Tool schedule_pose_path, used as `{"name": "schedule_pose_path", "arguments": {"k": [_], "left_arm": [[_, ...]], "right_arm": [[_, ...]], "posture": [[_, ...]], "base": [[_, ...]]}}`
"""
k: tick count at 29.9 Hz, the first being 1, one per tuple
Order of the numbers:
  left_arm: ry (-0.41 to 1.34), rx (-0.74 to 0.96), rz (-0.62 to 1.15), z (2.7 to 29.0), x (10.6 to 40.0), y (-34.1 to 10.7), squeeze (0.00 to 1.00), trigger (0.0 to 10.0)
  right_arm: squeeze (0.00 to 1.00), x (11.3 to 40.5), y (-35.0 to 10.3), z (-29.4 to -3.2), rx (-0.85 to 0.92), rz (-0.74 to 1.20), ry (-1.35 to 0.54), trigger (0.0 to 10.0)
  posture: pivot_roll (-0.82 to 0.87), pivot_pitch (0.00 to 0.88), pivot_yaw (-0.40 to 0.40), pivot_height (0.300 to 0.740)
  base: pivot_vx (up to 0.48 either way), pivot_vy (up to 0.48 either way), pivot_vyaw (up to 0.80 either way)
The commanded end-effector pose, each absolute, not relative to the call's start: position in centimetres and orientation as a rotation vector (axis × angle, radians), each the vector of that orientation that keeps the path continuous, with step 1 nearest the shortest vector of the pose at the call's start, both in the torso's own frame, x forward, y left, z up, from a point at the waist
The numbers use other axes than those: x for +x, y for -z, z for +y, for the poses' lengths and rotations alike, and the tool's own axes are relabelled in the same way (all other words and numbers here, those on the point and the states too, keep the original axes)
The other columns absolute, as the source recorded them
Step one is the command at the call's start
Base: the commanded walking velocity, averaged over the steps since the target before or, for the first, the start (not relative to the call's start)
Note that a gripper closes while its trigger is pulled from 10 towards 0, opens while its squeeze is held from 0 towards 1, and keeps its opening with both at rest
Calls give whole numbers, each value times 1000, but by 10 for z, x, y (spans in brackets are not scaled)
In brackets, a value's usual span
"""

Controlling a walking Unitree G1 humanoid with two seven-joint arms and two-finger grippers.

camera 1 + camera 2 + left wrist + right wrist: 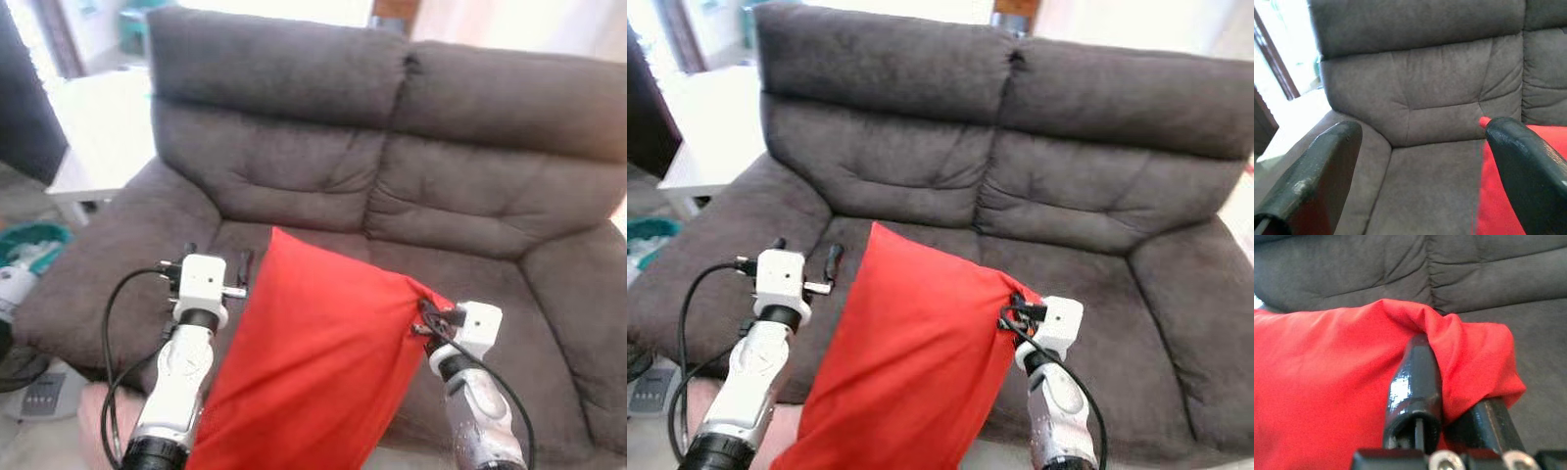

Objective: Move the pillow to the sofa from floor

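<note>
The red pillow (313, 352) hangs tilted over the front edge of the dark grey sofa (411, 176), at 6 o'clock in the head view. The right gripper (1449, 391) pinches the pillow's corner at 4 o'clock. The left gripper (217, 266), at 8 o'clock, is spread apart just beside the pillow's other edge.

A home living room, to judge by the furniture. Dominated by a two-seat sofa (392, 186) in dark grey-brown fabric, with padded arms, stitched back cushions and a soft, slightly creased seat. Beside its left arm, a low white counter (103, 132) under strong daylight, washed out by glare from a bright opening behind. Further left, a dark wooden frame (1273, 63), door or window, cannot tell which. On the floor near the sofa's corner, a teal basket-like container (34, 240) and a small white device with buttons (39, 397). Loose, lived-in clutter rather than lab or shop fittings.
</note>
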State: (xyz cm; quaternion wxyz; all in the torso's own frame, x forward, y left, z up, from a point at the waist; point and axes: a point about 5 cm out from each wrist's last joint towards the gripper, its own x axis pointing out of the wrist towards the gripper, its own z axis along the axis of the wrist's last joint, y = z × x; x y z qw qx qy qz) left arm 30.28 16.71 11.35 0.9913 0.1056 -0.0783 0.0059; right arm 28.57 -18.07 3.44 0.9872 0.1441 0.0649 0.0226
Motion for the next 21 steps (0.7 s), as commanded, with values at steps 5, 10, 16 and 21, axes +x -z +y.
{"name": "schedule_pose_path", "arguments": {"k": [5, 10, 16, 21], "left_arm": [[15, 210, -170, 161, 303, -114, 0, 10000], [11, 212, -180, 165, 306, -118, 0, 10000], [61, 196, -173, 163, 305, -117, 0, 10000], [210, 155, -94, 163, 304, -111, 0, 10000]], "right_arm": [[0, 301, -67, -198, 269, -39, 17, 10000], [0, 300, -65, -196, 264, -32, 16, 10000], [0, 303, -63, -194, 242, -4, -22, 10000], [0, 307, -61, -189, 213, 33, -80, 10000]], "posture": [[74, 14, -40, 740], [88, 11, -41, 740], [108, 1, -44, 740], [127, 0, -49, 740]], "base": [[0, 0, -800], [0, 0, 0], [0, 0, 0], [0, 0, 0]]}}
